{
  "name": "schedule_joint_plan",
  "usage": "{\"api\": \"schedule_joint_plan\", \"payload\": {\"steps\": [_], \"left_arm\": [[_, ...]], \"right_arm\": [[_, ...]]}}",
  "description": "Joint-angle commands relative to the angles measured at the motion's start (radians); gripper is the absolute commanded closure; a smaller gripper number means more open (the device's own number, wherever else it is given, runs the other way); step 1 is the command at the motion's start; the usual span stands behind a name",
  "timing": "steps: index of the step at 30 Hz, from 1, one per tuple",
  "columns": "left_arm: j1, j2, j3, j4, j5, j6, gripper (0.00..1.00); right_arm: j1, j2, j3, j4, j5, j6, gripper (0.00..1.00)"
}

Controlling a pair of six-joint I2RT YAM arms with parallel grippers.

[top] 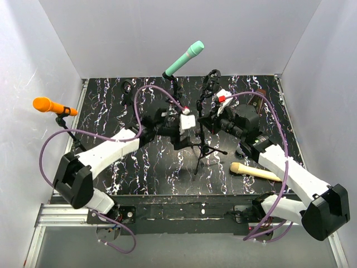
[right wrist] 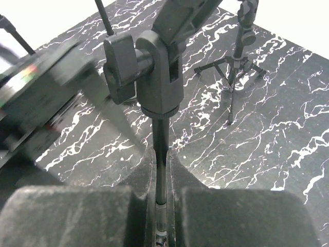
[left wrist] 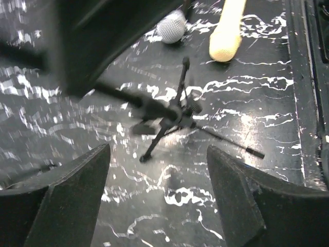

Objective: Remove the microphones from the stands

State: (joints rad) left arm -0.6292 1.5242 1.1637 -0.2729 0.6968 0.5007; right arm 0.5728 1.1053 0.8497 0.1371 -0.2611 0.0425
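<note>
A black tripod stand (top: 202, 146) stands mid-table. Its clip (top: 212, 75) at the top looks empty. My right gripper (top: 216, 124) is shut on the stand's pole (right wrist: 162, 154), just under the clip's swivel joint (right wrist: 154, 72). My left gripper (top: 189, 134) is open and empty beside the pole, over the tripod's legs (left wrist: 175, 110). A beige microphone (top: 254, 170) lies on the table at the front right; its end shows in the left wrist view (left wrist: 226, 33) next to a grey mesh microphone head (left wrist: 172, 27).
A teal microphone (top: 185, 57) sits on a stand at the back middle; its tripod (right wrist: 235, 67) shows in the right wrist view. An orange microphone (top: 47, 105) sits on a stand at the left edge. White walls enclose the black marbled table (top: 156, 167).
</note>
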Motion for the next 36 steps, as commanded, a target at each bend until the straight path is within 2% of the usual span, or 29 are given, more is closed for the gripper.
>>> {"api": "schedule_joint_plan", "payload": {"steps": [1, 14, 19, 26, 34, 36], "left_arm": [[-0.082, -0.076, -0.094, 0.204, -0.144, 0.234, 0.27], [-0.107, -0.004, -0.072, 0.241, -0.191, 0.228, 0.52], [-0.107, 0.005, -0.067, 0.241, -0.166, 0.202, 0.58], [-0.11, 0.028, -0.061, 0.241, -0.134, 0.188, 0.6], [-0.11, 0.051, -0.032, 0.21, -0.129, 0.164, 0.97], [-0.11, 0.051, -0.006, 0.192, -0.141, 0.101, 1.0]], "right_arm": [[-0.016, 0.037, 0.045, -0.03, 0.016, 0.085, 0.99], [-0.028, 0.05, 0.057, -0.044, 0.016, 0.097, 0.99], [-0.028, 0.05, 0.051, -0.04, 0.016, 0.1, 0.99], [-0.031, 0.053, 0.049, -0.04, 0.016, 0.1, 0.99], [-0.036, 0.051, 0.046, -0.042, 0.014, 0.099, 0.99], [-0.037, 0.048, 0.045, -0.044, 0.014, 0.096, 0.99]]}}
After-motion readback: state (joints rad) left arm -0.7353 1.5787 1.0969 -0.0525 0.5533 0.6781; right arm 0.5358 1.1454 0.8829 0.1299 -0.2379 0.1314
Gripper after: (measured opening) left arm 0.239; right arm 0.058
